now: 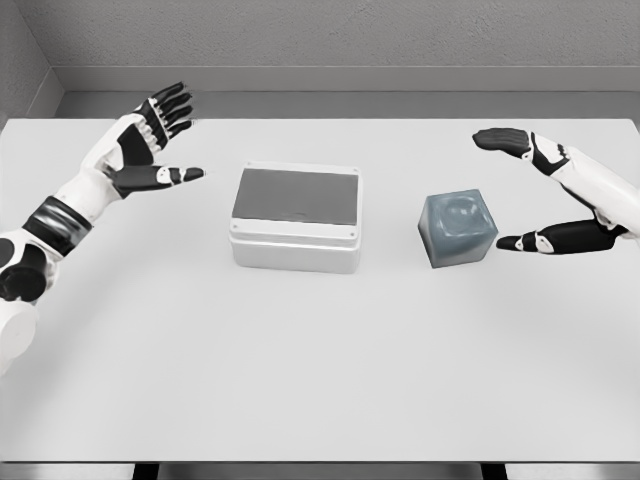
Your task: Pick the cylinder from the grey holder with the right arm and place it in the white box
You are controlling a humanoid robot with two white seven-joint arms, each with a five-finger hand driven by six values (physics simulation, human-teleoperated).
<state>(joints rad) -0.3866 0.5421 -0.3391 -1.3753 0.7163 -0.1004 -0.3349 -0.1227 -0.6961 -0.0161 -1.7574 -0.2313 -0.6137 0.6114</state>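
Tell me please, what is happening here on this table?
A humanoid robot is at a white table with both hands open and holding nothing. The right hand is spread just to the right of the grey holder, not touching it. The cylinder itself cannot be clearly made out in the holder. The white box sits to the holder's left, in the middle. The left hand hovers at the far left.

Probably a simulated lab: bare white table (320, 380), grey walls (350, 30).

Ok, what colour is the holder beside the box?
Blue-grey holder, seen best in the head view.
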